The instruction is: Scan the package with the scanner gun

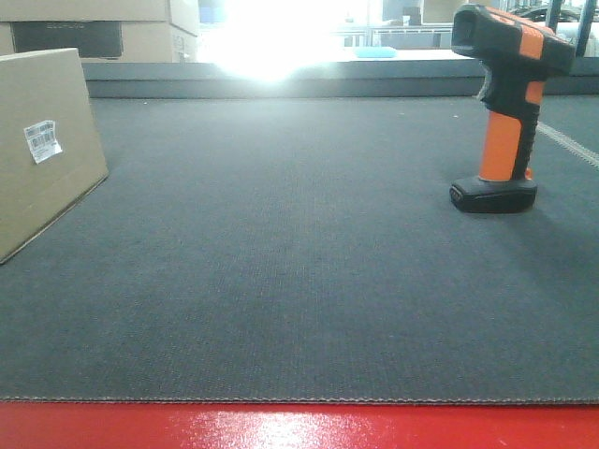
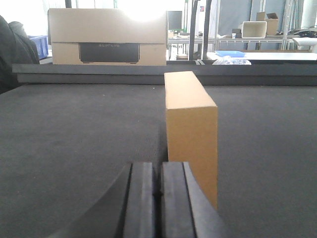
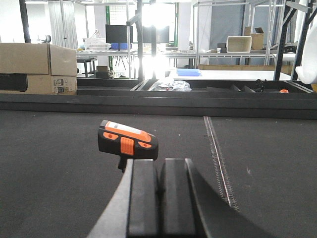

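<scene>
The package [image 1: 42, 178], a tan cardboard box with a small white barcode label [image 1: 42, 140], stands at the left edge of the front view. In the left wrist view the package [image 2: 190, 129] stands just ahead and slightly right of my left gripper [image 2: 159, 171], which is shut with nothing in it. The scanner gun [image 1: 505, 108], black head and orange handle, stands upright on its black base at the right of the front view. From the right wrist, the scanner gun [image 3: 128, 141] rises just beyond my right gripper [image 3: 159, 168], shut and empty.
A dark grey mat [image 1: 299, 281] covers the table, with a red edge [image 1: 299, 426] at the front. Cardboard boxes with dark panels [image 2: 108, 43] sit beyond the far rail [image 2: 158, 74]. A stitched seam [image 3: 218, 158] runs along the mat on the right.
</scene>
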Motion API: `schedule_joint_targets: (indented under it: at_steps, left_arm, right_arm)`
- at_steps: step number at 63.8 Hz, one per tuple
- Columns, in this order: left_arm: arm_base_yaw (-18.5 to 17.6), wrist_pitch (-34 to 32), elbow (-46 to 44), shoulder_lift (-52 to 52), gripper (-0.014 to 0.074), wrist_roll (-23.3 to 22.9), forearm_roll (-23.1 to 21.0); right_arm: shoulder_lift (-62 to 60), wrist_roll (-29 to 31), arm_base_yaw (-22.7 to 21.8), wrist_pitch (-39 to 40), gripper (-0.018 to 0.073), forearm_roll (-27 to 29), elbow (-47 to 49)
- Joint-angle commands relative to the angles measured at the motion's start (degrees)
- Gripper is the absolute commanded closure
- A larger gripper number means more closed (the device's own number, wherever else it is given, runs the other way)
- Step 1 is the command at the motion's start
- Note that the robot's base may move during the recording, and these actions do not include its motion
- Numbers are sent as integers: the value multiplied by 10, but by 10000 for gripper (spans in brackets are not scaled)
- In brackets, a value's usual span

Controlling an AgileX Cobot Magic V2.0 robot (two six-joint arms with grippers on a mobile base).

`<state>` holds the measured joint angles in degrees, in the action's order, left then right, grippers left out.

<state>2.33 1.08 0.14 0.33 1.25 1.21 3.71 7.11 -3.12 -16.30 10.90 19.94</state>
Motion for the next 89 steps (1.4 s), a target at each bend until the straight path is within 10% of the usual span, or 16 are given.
schedule_joint_targets:
  at_steps: [1,53,89]
  left_arm:
    - [-4,-15,-1,-3,707,-4,2]
    - [-4,-16,-1,-3,707,-4,2]
    - [-4,-16,-1,-3,707,-4,2]
  right_arm:
    - [-3,3,-4,8,713,-5,-1]
    - [-3,3,-7,1,713,-27,-6]
    - [-37,-29,-55,106,713,-53,-190]
